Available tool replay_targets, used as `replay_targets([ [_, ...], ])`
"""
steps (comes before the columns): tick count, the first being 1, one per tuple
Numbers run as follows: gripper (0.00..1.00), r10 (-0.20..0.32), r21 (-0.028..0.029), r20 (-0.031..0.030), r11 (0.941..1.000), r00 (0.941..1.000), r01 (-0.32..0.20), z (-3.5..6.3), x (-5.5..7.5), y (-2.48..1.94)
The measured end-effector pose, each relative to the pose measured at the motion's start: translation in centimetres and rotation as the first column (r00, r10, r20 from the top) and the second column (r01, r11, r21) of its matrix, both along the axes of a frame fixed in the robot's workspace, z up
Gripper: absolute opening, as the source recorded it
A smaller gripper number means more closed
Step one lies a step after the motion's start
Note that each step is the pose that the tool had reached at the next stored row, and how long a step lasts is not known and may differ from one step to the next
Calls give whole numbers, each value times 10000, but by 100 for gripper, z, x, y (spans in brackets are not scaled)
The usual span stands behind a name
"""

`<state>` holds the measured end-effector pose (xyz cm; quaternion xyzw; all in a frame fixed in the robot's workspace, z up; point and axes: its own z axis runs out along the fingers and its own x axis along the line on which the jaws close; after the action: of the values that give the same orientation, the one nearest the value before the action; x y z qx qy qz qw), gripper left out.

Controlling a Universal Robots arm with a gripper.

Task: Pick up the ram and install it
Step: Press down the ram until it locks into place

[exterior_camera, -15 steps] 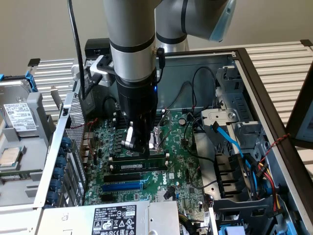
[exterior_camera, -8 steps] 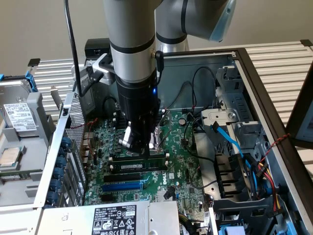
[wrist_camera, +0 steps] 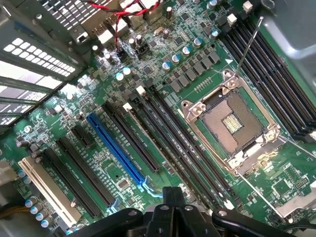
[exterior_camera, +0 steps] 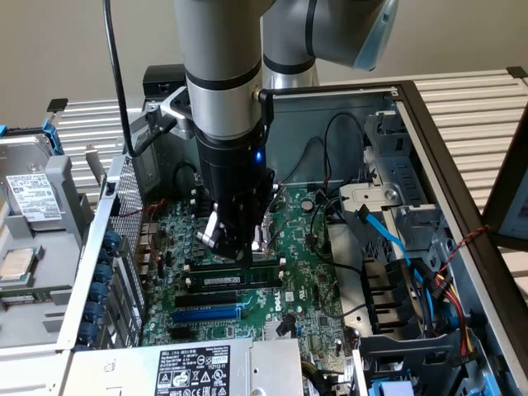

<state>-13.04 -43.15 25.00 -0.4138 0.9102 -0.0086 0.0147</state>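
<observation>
Ram [exterior_camera: 235, 279] already seated in its slot, beside the blue slot [exterior_camera: 206, 314].
Gripper [exterior_camera: 238, 247] pinched together right above it, cables [exterior_camera: 396, 247] crowding past the motherboard [exterior_camera: 305, 305].

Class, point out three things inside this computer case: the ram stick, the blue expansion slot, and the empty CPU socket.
ram stick [exterior_camera: 233, 280], exterior view, its white label strip.
blue expansion slot [wrist_camera: 116, 149], wrist view, middle of its length.
CPU socket [wrist_camera: 231, 123], wrist view, centre of its contact field.
</observation>
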Motion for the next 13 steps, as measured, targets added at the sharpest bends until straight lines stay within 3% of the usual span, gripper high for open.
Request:
replay_targets([
  [13, 11, -1237, 3, 18, 9923, 9923, 1237, 1, 0, 2],
])
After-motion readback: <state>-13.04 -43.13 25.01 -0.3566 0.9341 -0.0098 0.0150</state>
